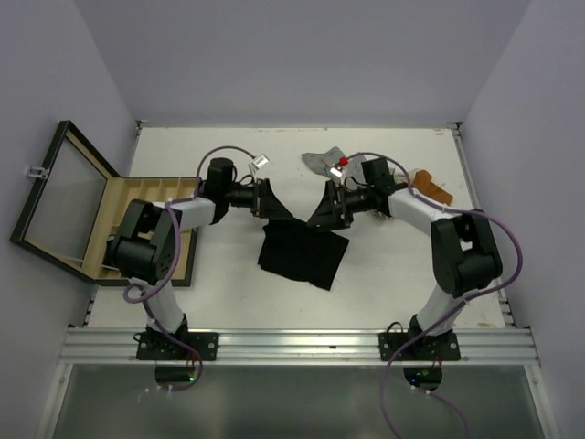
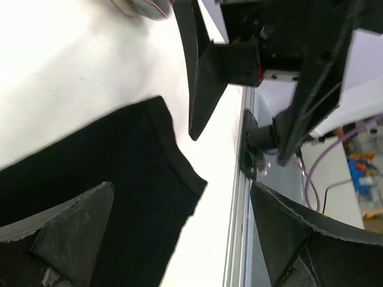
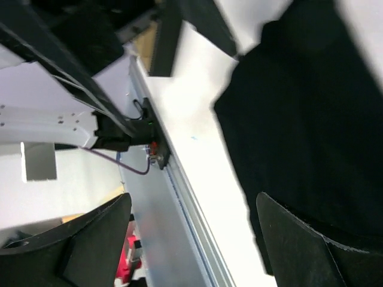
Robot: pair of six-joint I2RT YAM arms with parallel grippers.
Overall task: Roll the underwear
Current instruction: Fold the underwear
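The black underwear [image 1: 302, 254] lies spread flat on the table [image 1: 228, 302], midway between the two arms, with its far edge just under both grippers. We judge it light, thin and limp. It will bunch under any push, hold no shape of its own, and may slide on the smooth tabletop. We would take it by the far hem, one corner in each gripper, so that the roll starts straight. The left gripper [image 1: 277, 206] stands wide open over the far left corner and holds nothing; one finger [image 2: 66, 233] hangs above the cloth, the other off it. The right gripper [image 1: 326, 212] is just as wide and empty at the far right corner. Neither tip touches the fabric.
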